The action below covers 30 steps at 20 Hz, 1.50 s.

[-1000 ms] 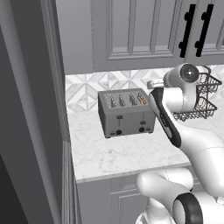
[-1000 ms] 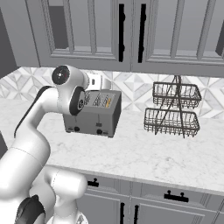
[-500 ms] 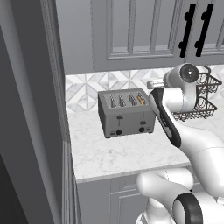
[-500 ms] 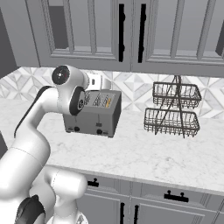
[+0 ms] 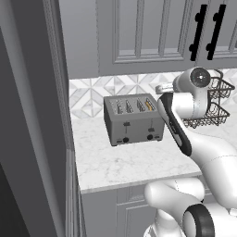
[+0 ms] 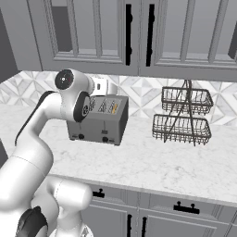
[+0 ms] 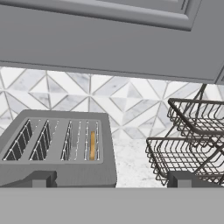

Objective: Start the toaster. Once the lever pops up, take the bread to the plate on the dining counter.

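Dark finger tips of the two-finger gripper (image 7: 109, 178) stand spread to their widest, holding nothing; the hand hovers above and in front of the boxy grey-metal four-slot toaster (image 5: 133, 119), likely waiting for the lever to pop up. Both black slide levers (image 5: 151, 121) face forward on the toaster's front, reachable from the base side. Inside the rightmost slot sits the pale yellow-tan bread slice (image 7: 92, 145), loaded for toasting. Beside the toaster, a two-tier dark wire basket (image 6: 183, 115) stands against the patterned backsplash.
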{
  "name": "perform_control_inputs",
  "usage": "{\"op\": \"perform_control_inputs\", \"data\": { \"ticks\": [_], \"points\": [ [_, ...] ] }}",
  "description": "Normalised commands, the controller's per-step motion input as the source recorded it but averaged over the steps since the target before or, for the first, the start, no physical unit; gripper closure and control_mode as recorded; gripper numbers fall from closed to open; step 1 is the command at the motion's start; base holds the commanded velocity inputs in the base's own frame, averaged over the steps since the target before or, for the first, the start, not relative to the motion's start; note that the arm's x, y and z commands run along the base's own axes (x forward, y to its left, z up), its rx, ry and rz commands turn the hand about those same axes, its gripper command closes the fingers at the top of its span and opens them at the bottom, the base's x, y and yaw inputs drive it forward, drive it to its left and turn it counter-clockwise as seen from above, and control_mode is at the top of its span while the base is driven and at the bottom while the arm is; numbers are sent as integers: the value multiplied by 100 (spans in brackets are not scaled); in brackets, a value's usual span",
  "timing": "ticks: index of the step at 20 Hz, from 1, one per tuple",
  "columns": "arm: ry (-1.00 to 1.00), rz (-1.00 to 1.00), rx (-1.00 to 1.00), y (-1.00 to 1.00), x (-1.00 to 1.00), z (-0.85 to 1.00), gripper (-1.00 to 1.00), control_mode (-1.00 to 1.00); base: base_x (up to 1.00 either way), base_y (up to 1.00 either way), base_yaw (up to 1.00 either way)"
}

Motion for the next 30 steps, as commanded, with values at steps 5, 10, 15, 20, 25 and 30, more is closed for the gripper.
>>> {"op": "perform_control_inputs", "data": {
  "ticks": [5, 10, 15, 20, 25, 30],
  "points": [
    [0, 0, 0, 0, 0, 0, -100, -100, 0, 0, 0],
    [0, 0, 0, 0, 0, 0, -100, -100, 0, 0, 0],
    [0, 0, 0, 0, 0, 0, -100, -100, 0, 0, 0],
    [0, 0, 0, 0, 0, 0, -100, -100, 0, 0, 0],
    [0, 0, 0, 0, 0, 0, -100, -100, 0, 0, 0],
    [0, 0, 0, 0, 0, 0, -100, -100, 0, 0, 0]
  ]
}}
